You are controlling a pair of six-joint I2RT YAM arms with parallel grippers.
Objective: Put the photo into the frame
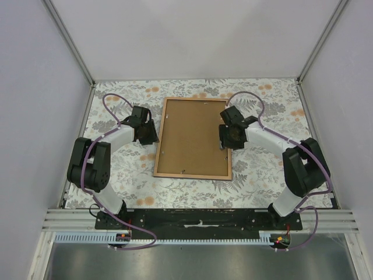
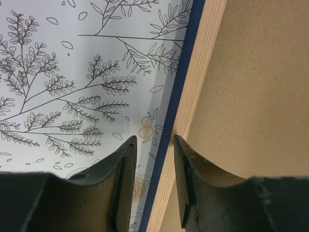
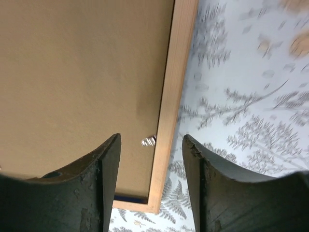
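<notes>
One frame (image 1: pixel 192 175) (face down); left gripper (image 2: pixel 154 139), right gripper (image 3: pixel 151 137) over edges.

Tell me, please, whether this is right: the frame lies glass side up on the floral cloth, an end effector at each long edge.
No: the frame lies back side up, its brown backing panel showing, as the top external view shows. The rest holds.

Brown fibreboard backing panel (image 1: pixel 195 137) lying flat, mid-table. Under and all round the panel: floral tablecloth (image 1: pixel 262 93), grey ferns, orange blooms. Small metal tab (image 3: pixel 148 141) at the panel's right edge. White enclosure walls (image 1: pixel 192 35) behind and flanking the panel.
</notes>
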